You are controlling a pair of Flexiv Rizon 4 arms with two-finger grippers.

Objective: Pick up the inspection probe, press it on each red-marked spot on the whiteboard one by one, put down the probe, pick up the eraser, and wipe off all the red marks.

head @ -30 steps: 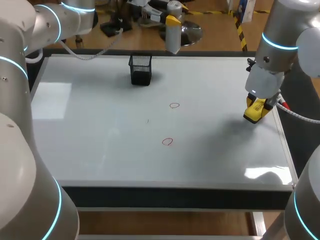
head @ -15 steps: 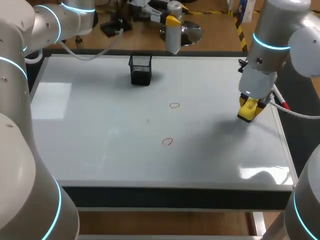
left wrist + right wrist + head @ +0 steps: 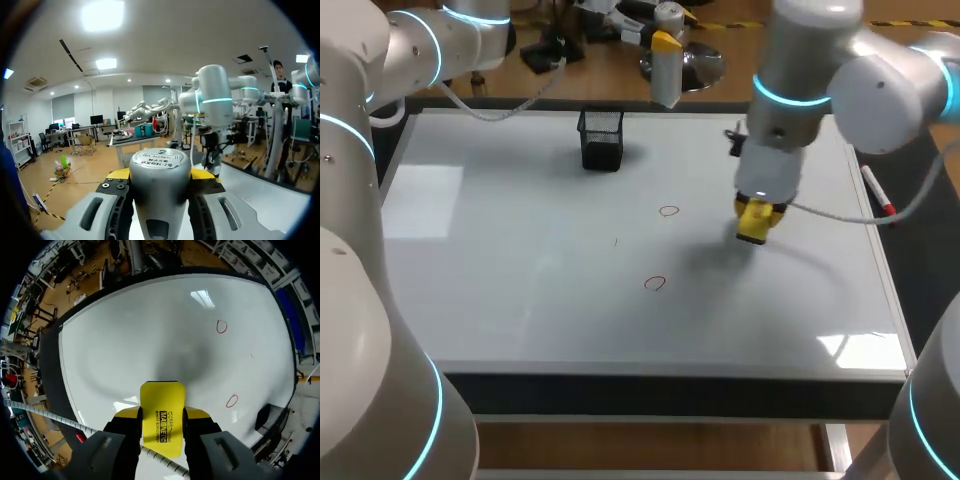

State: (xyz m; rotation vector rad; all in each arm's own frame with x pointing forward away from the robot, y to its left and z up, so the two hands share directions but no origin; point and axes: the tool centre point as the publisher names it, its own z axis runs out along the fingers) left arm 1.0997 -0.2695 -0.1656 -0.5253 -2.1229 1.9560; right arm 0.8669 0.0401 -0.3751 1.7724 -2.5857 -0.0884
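**Item 1 – left gripper (image 3: 663,42) (image 3: 159,176).** You have it at the far edge of the desk, past the whiteboard (image 3: 500,250), coming in from your left. In the left wrist view its yellow-tipped fingers (image 3: 116,174) stand only as far apart as the silver body between them and press on it from both sides.

**Item 2 – inspection probe (image 3: 666,78) (image 3: 160,200).** A silver cylinder, upright in that hold and clear of the board, just behind its far edge.

**Item 3 – black mesh holder (image 3: 601,139) (image 3: 265,416).** It stands on the whiteboard near the far edge, left of the probe.

**Item 4 – far red mark (image 3: 668,211) (image 3: 231,400).** A small red loop near the board's middle.

**Item 5 – near red mark (image 3: 655,283) (image 3: 221,326).** A second red loop, closer to you and apart from the first.

**Item 6 – right gripper (image 3: 757,212) (image 3: 161,416).** It hangs over the whiteboard, right of the far red mark. Its fingers (image 3: 129,413) are closed on the flat sides of a yellow block.

**Item 7 – eraser (image 3: 753,226) (image 3: 161,402).** This is the yellow block in that hold, pointing down at the board, with its shadow on the white surface beside it. It does not touch the board.

**Item 8 – red-capped marker (image 3: 876,190).** It lies along the whiteboard's right edge.
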